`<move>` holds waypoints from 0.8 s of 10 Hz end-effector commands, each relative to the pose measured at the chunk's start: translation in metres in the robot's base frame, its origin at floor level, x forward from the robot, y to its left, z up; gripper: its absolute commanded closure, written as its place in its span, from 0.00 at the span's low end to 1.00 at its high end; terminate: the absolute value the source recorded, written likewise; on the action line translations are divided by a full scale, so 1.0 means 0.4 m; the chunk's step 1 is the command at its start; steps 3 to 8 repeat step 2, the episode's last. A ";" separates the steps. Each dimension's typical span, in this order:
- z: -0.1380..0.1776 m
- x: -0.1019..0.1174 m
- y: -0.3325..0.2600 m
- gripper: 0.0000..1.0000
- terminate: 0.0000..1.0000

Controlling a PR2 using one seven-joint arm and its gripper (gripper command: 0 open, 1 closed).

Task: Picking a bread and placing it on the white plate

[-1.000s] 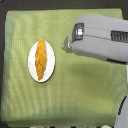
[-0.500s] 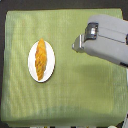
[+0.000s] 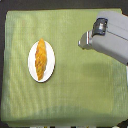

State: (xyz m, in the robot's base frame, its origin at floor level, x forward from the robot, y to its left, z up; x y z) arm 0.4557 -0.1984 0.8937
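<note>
The bread (image 3: 41, 59), a long golden-brown pastry, lies lengthwise on the white plate (image 3: 33, 71) at the exterior view's left, on the green cloth. My gripper (image 3: 81, 42) hovers well to the right of the plate, apart from it. It points toward the plate, and its fingers look open with nothing between them. The bulky grey forearm (image 3: 112, 40) runs off to the right edge behind it.
A green woven cloth (image 3: 75, 95) covers the table. Dark table edges show along the top and the left side (image 3: 3, 60).
The arm has drawn back to the right, away from the plate, and is still drawing back. The bread and plate have not moved.
</note>
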 end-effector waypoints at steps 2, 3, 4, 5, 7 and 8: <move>0.004 0.021 0.002 0.00 1.00; 0.004 0.021 0.002 0.00 1.00; 0.004 0.021 0.002 0.00 1.00; 0.004 0.021 0.002 0.00 1.00; 0.004 0.021 0.002 0.00 1.00; 0.004 0.021 0.002 0.00 1.00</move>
